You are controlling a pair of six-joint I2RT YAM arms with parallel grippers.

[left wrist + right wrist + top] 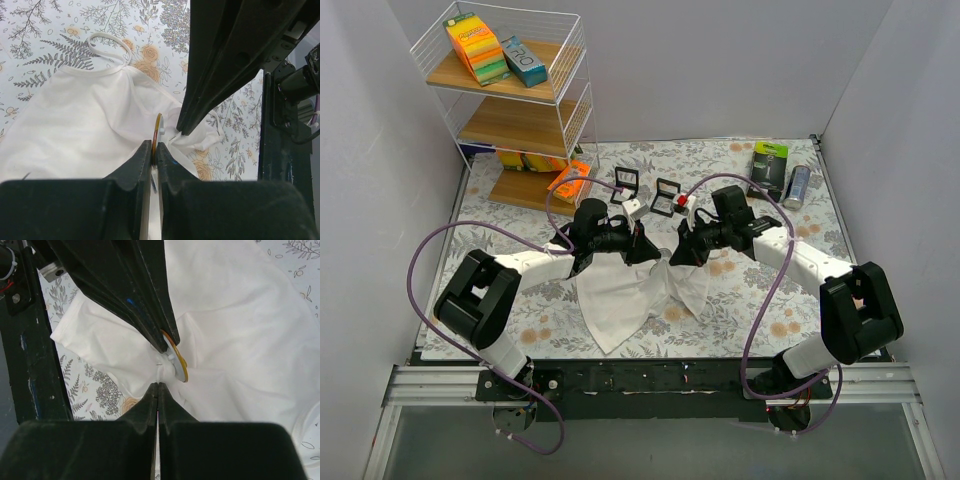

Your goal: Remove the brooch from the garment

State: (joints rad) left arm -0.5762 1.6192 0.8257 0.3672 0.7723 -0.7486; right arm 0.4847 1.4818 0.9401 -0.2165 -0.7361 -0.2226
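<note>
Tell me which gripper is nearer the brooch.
Left. The left gripper is shut on the brooch; the right gripper pinches the garment just beside it.

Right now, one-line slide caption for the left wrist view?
Left gripper pinches the brooch edge while right gripper grips the white garment beside it.

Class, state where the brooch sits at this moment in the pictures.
In the left wrist view the brooch stands edge-on at the middle of the white garment, pinched by the left hand, with the right hand gripping cloth just to its right.
</note>
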